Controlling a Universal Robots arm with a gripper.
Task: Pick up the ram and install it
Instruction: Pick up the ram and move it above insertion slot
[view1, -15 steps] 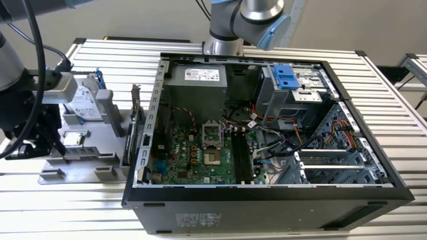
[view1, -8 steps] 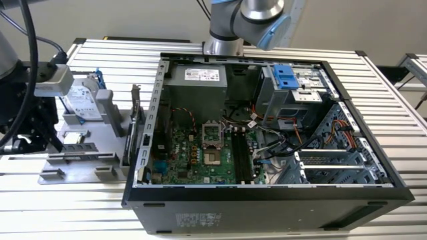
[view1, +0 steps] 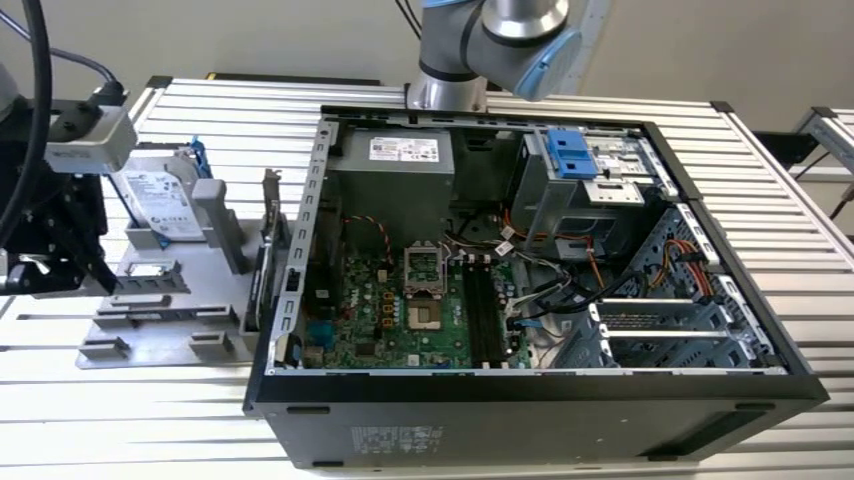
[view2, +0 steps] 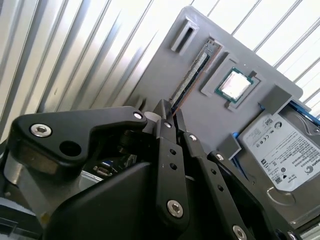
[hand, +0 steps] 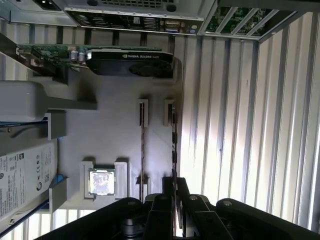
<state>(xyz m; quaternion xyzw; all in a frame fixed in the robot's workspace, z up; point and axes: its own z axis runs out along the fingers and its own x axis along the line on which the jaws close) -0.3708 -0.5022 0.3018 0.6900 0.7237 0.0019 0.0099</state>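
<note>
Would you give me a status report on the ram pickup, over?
End effector at end of ram. Ram in gripper, above gray holder tray. Processor chip alongside, apart.

Tray (view1: 147, 335) on table (view1: 761, 190), at the exterior view's left of the open case (view1: 534, 395). On tray, far to near: hard drive (view1: 160, 205), processor (view2: 235, 84), another ram (view2: 192, 75), probably on edge. Card (hand: 127, 56) stands between tray and case.

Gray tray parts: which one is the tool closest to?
The ram, the long thin dark stick, is held in the tool. The square silver chip and the hard drive lie farther off on the tray.
</note>
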